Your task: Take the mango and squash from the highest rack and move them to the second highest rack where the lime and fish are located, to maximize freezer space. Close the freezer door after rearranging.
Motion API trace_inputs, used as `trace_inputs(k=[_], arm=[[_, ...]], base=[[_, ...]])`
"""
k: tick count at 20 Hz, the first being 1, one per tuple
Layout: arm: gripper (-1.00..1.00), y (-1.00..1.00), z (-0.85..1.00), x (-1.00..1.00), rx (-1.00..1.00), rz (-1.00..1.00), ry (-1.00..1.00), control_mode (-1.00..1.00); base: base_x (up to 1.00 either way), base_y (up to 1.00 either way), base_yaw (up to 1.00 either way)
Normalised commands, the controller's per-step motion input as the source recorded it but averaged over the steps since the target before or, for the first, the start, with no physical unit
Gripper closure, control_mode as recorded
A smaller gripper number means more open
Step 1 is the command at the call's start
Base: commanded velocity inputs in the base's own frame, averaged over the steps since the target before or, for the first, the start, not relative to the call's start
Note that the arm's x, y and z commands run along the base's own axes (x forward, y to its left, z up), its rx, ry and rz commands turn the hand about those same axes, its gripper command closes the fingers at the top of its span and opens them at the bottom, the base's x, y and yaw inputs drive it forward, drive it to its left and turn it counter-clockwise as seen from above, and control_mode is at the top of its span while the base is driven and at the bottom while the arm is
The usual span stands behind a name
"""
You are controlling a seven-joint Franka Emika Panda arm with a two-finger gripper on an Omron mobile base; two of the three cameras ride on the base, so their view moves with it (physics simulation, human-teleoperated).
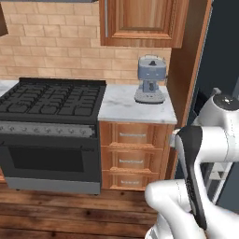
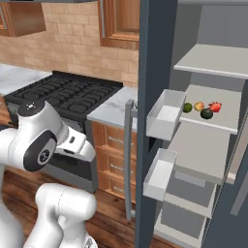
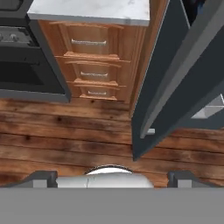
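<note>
I see the freezer (image 2: 213, 29) standing open, its door (image 2: 150, 58) swung wide. On one pale shelf sit the lime (image 2: 187, 107), mango (image 2: 198, 106), red-orange fish (image 2: 214, 106) and near-black squash (image 2: 207, 114), clustered close together near the shelf's front edge.

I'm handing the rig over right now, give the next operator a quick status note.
Gripper: open, holding nothing, aimed at the floor beside the freezer door.
Mango, squash, lime and fish all sit together on one freezer shelf, the second from the top in the right base view.
Done: the moves look finished, except closing the door.
Left: the door is open; close it.
</note>
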Motion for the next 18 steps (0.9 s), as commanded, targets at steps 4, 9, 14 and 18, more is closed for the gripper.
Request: trace_inputs(k=[4,9,14,18], arm=[[-1.00,0.23,0.00,0.84,-0.29,-0.02,0.13,-1.00],[-1.00,0.02,-0.07,1.00,-0.39,-0.04,0.14,-1.00],[-1.00,-0.23,-0.08,1.00,-0.20,0.00,0.09,-1.00],[-1.00,-0.51,-0.16,0.97,0.00,0.00,0.06,-1.00]], base=[[0.00,0.00,0.00],[0.00,0.00,0.00],[0.00,0.00,0.00],[0.00,0.00,0.00]])
